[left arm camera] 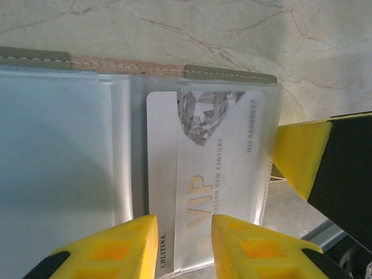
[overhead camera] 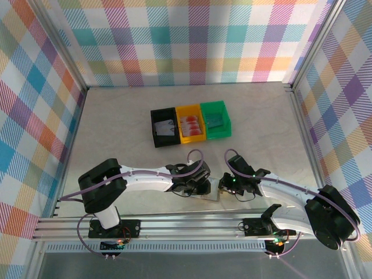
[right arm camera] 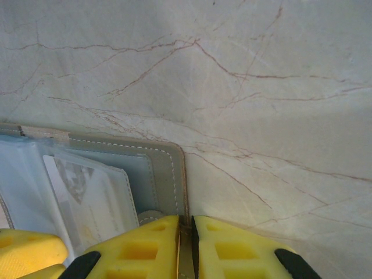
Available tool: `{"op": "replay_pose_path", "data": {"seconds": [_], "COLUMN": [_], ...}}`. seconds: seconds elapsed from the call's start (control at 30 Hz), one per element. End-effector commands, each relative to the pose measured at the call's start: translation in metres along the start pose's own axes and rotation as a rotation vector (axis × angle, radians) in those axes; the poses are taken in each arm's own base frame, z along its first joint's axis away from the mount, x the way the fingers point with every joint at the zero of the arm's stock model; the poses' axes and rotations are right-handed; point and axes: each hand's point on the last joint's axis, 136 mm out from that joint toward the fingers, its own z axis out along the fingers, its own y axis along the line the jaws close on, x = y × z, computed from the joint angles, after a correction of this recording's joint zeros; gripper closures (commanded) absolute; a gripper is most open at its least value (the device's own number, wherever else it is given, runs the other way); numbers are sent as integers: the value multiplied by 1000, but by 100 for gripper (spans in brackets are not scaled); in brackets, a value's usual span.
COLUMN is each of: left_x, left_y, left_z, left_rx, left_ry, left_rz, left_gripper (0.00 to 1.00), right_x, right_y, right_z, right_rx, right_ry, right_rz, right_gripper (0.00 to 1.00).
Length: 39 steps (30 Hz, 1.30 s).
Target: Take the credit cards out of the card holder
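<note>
Card holder [left arm camera: 58, 174] open, pale blue-grey inside, clear sleeves (white VIP card [left arm camera: 203, 168])

The table [overhead camera: 116, 128] was cream marble with thin reddish-brown veins, and the walls [overhead camera: 186, 40] had a check pattern in many pastel colours. On the table stood a black bin [overhead camera: 156, 131], a yellow bin [overhead camera: 190, 108] and a green bin [overhead camera: 214, 105]. The card holder [right arm camera: 171, 168] was grey-brown with pale stitching and pale blue-grey inside, its credit card [left arm camera: 203, 174] was silver-white with a grey diamond picture and gold letters, and the left pincer [left arm camera: 185, 244] and the right pincer [right arm camera: 186, 244] had yellow fingers.
</note>
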Motion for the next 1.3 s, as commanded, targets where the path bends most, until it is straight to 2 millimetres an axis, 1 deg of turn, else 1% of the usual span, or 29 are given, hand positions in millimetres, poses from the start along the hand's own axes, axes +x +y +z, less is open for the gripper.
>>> {"op": "replay_pose_path", "data": {"seconds": [0.0,0.17,0.53,0.83,0.9,1.0,1.27], "left_x": [4,3,2,3,6,7,7], "left_y": [5,8,-4,4,12,15,2], "left_z": [0,-1,3,4,1,0,5], "left_rx": [-45,-65,-41,-78,-117,-128,-91], "left_ry": [9,4,15,7,17,12,16], "left_rz": [38,46,60,85,97,111,115], "left_gripper": [70,70,70,70,70,70,70], "right_x": [14,14,14,14,14,14,14], "right_y": [-22,-22,-22,-23,-23,-22,-22], "right_z": [8,8,8,8,8,8,9], "right_rx": [63,63,61,61,61,59,58], "right_ry": [32,32,33,29,31,30,33], "right_rz": [7,6,8,7,6,6,8], "right_gripper": [83,84,83,84,84,84,83]}}
